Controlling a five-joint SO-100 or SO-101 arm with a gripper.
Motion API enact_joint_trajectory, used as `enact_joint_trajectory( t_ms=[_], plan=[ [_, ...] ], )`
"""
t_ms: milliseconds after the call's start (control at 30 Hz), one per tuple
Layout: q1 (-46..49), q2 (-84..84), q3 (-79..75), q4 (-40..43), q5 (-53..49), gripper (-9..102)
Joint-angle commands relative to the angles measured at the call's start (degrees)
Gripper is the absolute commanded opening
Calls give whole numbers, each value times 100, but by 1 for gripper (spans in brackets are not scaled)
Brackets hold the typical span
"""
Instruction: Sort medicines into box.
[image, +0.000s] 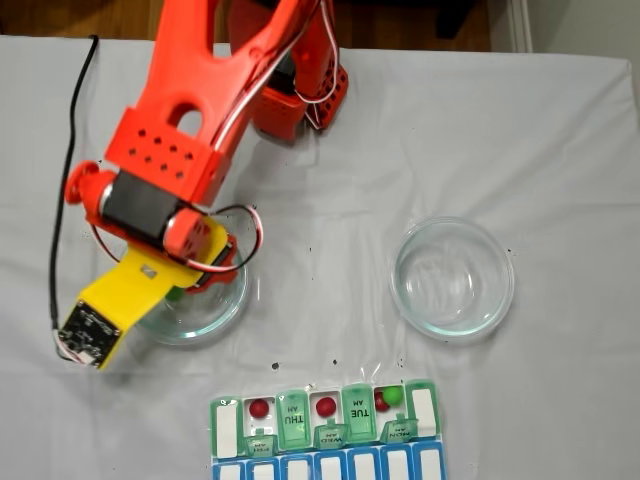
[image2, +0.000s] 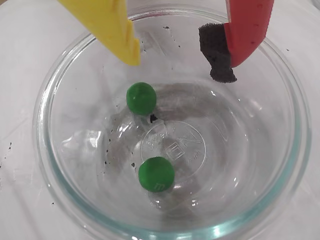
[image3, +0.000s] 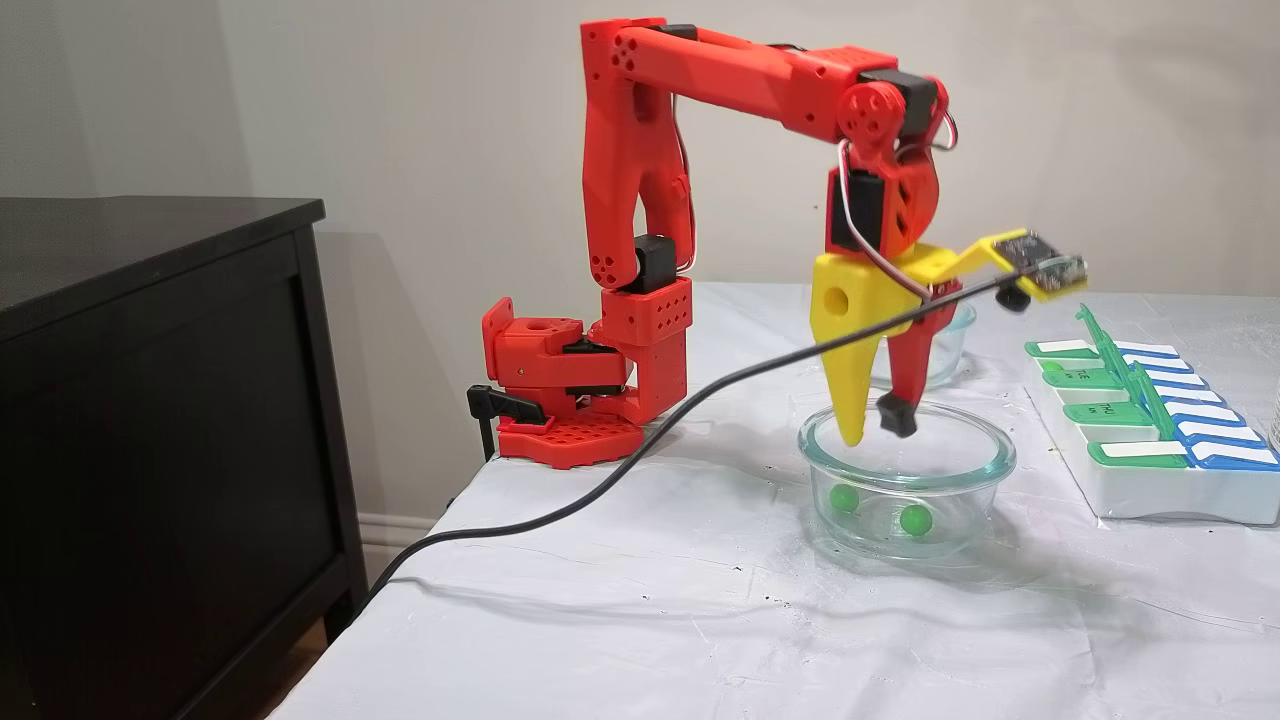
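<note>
Two green medicines (image2: 141, 97) (image2: 156, 174) lie on the bottom of a round glass dish (image2: 250, 150). My gripper (image2: 180, 69) hangs open just above the dish rim, with nothing between the yellow finger (image2: 112, 30) and the red finger (image2: 247, 30), which carries a black foam pad. In a fixed view the gripper (image3: 873, 432) points straight down into the dish (image3: 990, 460), above both green balls (image3: 845, 497) (image3: 915, 518). The box (image: 424, 412) lies at the table's near edge with lids up. Its cells hold red medicines (image: 259, 408) (image: 325, 406) (image: 380, 404) and one green medicine (image: 392, 395).
An empty second glass dish (image: 452, 277) stands to the right of the first dish (image: 215, 310) in a fixed view. A black cable (image3: 600, 490) trails from the wrist camera across the white cloth. A dark cabinet (image3: 150, 400) stands beside the table.
</note>
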Motion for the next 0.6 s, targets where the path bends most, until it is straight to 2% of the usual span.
enact_joint_trajectory(
  t_ms=[0, 167, 567],
  plan=[
    [-62, -290, -387, 211, -114, 24],
    [18, -976, -1002, 659, -448, 23],
    [378, -1037, -1345, 879, -1503, 22]
  ],
)
